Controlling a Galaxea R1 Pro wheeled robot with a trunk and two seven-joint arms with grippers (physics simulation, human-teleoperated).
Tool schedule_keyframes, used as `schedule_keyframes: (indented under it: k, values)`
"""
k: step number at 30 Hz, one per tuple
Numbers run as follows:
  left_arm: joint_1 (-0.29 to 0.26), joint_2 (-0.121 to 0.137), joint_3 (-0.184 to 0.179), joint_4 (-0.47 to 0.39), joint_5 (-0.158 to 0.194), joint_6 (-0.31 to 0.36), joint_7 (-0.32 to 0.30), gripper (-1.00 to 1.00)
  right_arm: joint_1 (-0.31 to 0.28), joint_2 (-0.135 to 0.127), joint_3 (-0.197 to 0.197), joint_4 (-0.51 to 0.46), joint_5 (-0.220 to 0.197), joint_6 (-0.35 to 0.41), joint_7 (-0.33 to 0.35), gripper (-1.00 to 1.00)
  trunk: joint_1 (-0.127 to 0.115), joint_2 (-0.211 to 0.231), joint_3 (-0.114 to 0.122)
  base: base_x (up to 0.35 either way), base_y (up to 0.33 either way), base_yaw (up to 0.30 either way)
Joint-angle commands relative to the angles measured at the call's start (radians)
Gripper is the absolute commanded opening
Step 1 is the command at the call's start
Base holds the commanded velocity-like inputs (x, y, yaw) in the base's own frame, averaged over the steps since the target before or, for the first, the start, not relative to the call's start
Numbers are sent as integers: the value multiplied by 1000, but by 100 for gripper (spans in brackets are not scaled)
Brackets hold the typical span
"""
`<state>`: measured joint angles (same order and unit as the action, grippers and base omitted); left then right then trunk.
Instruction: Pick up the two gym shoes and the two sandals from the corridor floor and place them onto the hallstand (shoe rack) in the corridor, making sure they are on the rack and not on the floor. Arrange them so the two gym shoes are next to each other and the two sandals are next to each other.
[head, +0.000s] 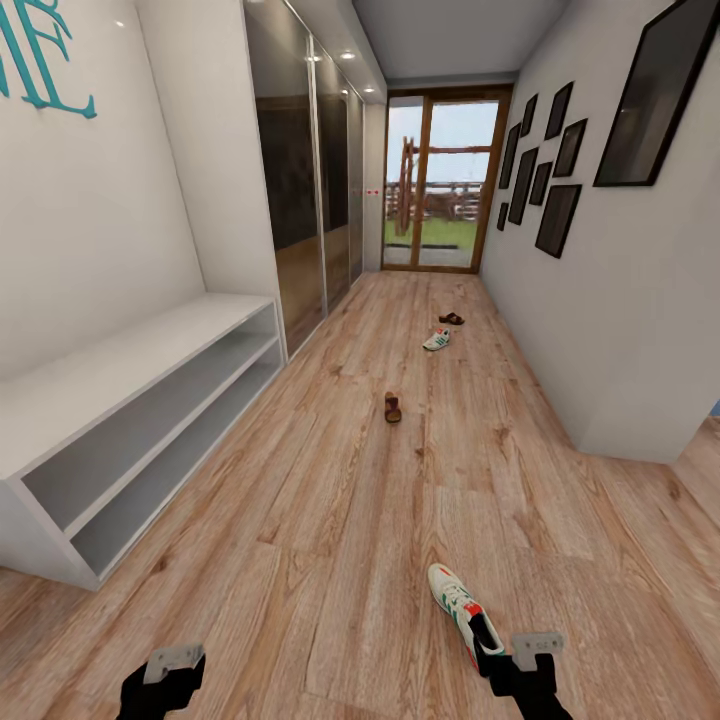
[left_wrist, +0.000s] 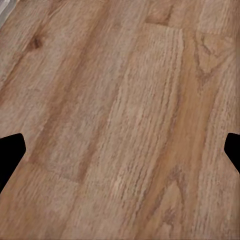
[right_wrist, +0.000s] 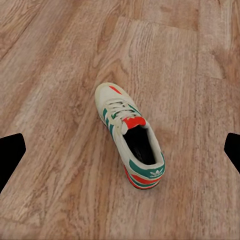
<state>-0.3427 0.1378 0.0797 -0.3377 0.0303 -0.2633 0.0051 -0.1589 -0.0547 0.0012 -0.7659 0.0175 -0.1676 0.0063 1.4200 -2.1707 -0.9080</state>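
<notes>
One gym shoe (head: 462, 608) lies on the corridor floor (head: 330, 520) close in front of me, toe pointing away; it is white with green stripes and red-orange patches. My right gripper (head: 530, 662) hovers just behind its heel, open. In the right wrist view the same gym shoe (right_wrist: 131, 135) lies below, between the wide-apart fingertips (right_wrist: 11, 155), untouched. The second gym shoe (head: 436, 340) lies far down the corridor, one brown sandal (head: 451, 319) just beyond it. The other sandal (head: 392, 407) sits mid-corridor. The pale grey hallstand (head: 150, 345) stands along the left wall, its shelves bare. My left gripper (head: 165, 678) is open over bare floor (left_wrist: 125, 100).
Mirrored wardrobe doors (head: 300, 200) run along the left wall past the hallstand. A glazed door (head: 440, 185) closes the corridor's far end. Framed pictures (head: 555, 215) hang on the right wall, which ends in a corner (head: 590, 440) at the right.
</notes>
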Motion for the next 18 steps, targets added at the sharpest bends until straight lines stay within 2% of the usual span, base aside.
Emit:
schedule_keyframes:
  k: [1, 7, 8, 18]
  values:
    - [-2, -2, 1, -2, 6, -2, -1, 100, -1, -1, 0, 2, 2, -3, 1, 100, 0, 0, -1, 0, 0, 0]
    - [-3, -11, 5, -3, 10, -5, -6, 100, -1, -2, -2, 5, 2, -3, 1, 100, 0, 0, -1, 0, 0, 0]
    - [0, -23, 5, -3, 6, -7, -8, 100, -1, -2, -4, 7, 2, -3, 0, 100, 0, 0, -1, 0, 0, 0]
    - [2, -41, 3, -9, 3, -11, -10, 100, -1, -2, -5, 8, 2, -3, -3, 100, 0, 0, -1, 0, -10, 0]
